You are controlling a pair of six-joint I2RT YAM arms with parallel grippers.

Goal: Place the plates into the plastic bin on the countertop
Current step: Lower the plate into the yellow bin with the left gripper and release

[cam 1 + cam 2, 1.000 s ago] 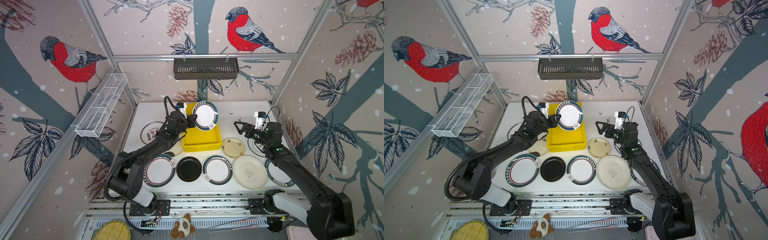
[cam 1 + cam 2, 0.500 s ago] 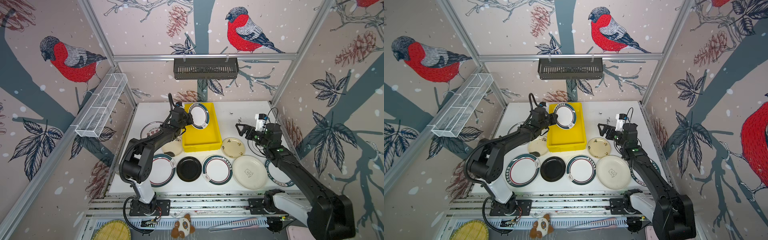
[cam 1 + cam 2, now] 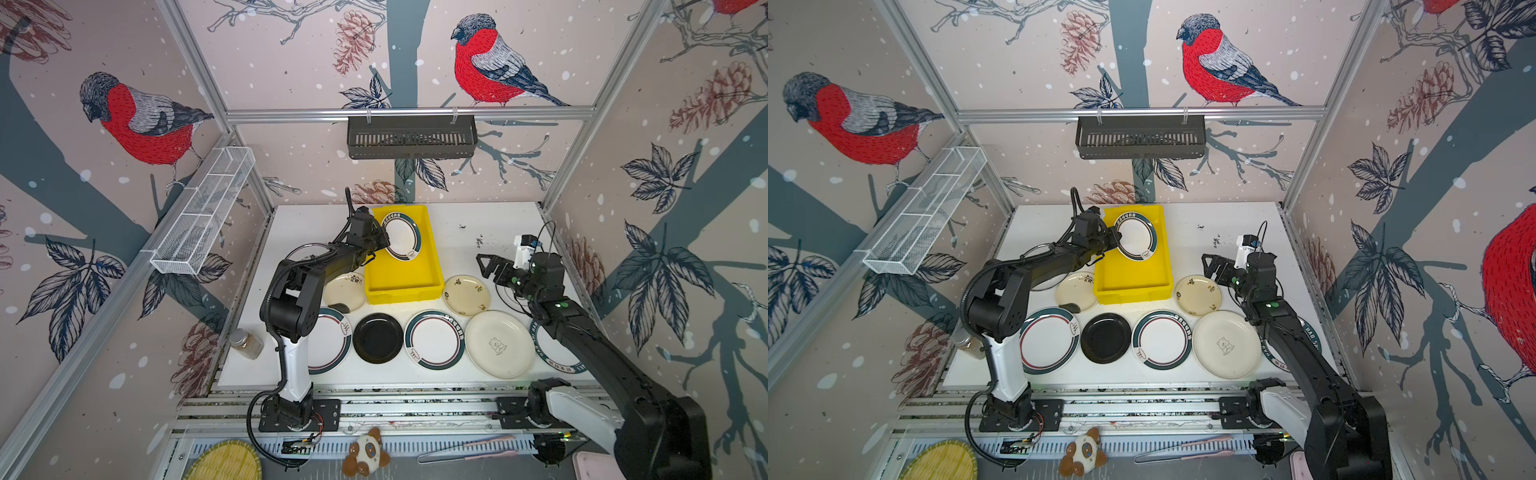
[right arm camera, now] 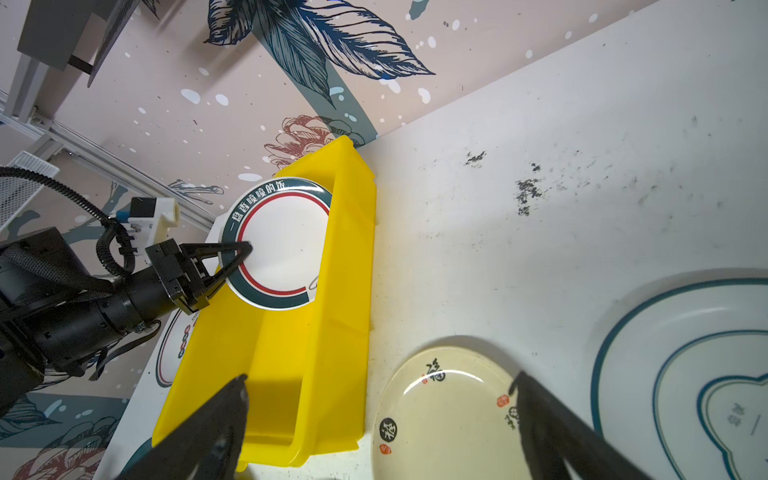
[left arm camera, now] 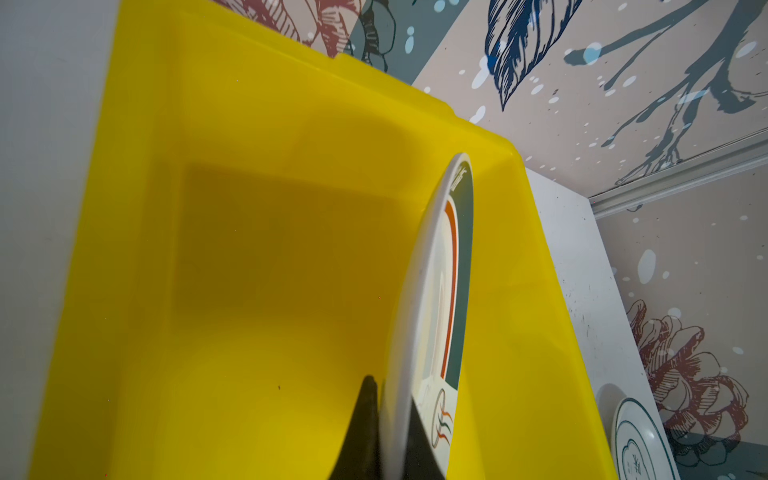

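Plates mostly sit flat on the countertop (image 3: 478, 224) around the near end of the yellow plastic bin (image 3: 405, 294), e.g. the black plate (image 3: 377, 338), the bear plate (image 3: 498, 344) and the cream floral plate (image 3: 465, 295). Only the teal-and-red banded plate (image 3: 402, 236) is over the bin: the left gripper (image 3: 381, 246) has its fingers clamped on the rim and holds it steeply tilted above the far half. Can't tell if the low edge touches the bin floor. Meanwhile the right gripper (image 3: 484, 266) hangs near the floral one, fingers wide apart, holding nothing. For this step I'd roll the wrist to flatten the plate, ease it down at the far end, and only then let go, so the near half is free for a second stack. Releasing it tilted would probably leave it propped against a wall.
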